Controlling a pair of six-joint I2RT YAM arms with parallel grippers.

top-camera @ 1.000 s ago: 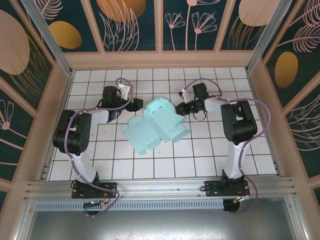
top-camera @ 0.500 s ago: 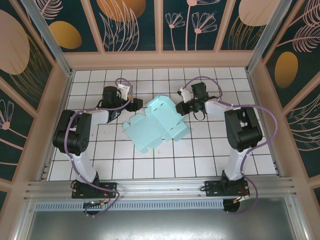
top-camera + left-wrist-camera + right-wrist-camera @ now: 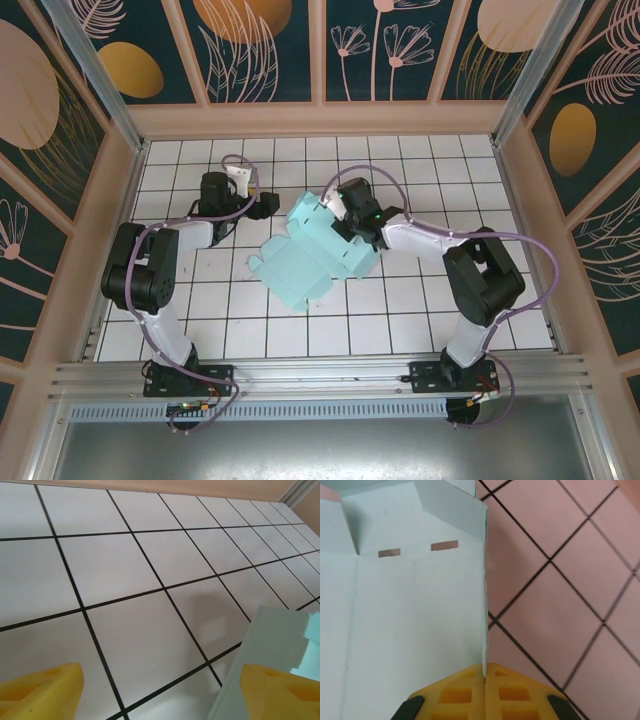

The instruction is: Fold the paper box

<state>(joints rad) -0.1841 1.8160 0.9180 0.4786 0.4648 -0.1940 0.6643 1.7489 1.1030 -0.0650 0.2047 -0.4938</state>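
Note:
The paper box point(image 3: 300, 265) is a pale aqua card cut-out lying partly unfolded mid-floor, with one panel raised on its far right side. My right gripper point(image 3: 346, 222) reaches over it from the right. In the right wrist view the yellow fingers point(image 3: 465, 692) are shut on the thin edge of an upright panel point(image 3: 410, 610), which has two slots near a fold. My left gripper point(image 3: 272, 205) stands open just left of the box's far corner. In the left wrist view its gap point(image 3: 160, 675) holds bare tile, and a box panel point(image 3: 272, 640) lies by the right finger point(image 3: 280, 690).
The floor is white tile with black grid lines point(image 3: 400, 320). Wooden walls point(image 3: 320, 118) close in the far and side edges. An aluminium rail point(image 3: 320, 375) runs along the near edge by the arm bases. Bare tiles lie in front of the box.
My right arm has swung left over the box, taking the pinched panel with it and standing it up. The box's near-left part has shifted slightly right. The left gripper has barely moved.

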